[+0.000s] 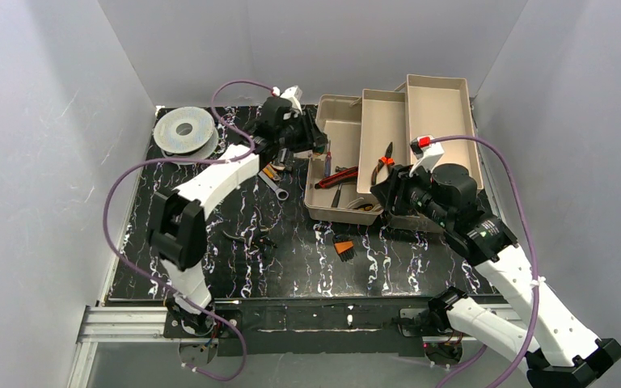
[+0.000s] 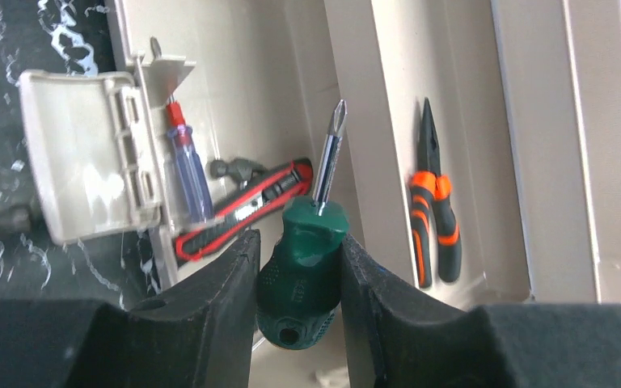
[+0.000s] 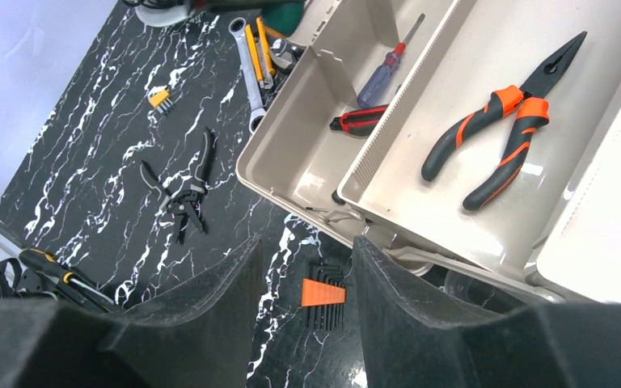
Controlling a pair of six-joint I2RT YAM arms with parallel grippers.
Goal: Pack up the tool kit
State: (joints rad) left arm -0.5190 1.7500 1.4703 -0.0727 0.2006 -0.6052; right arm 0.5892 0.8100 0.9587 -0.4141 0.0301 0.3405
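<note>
Left fingers [image 2: 218,315] clamp a green screwdriver [image 2: 301,275], tip toward 12 o'clock, over the tool kit [image 2: 388,97]. Right fingers [image 3: 210,315] gape empty at its 6 o'clock.

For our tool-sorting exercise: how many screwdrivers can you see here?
3: a green screwdriver between the left fingers, a blue-handled screwdriver in the tool kit, deepest compartment, and a yellow-and-black-handled one by the table's edge. Others may be hidden under tools.
</note>
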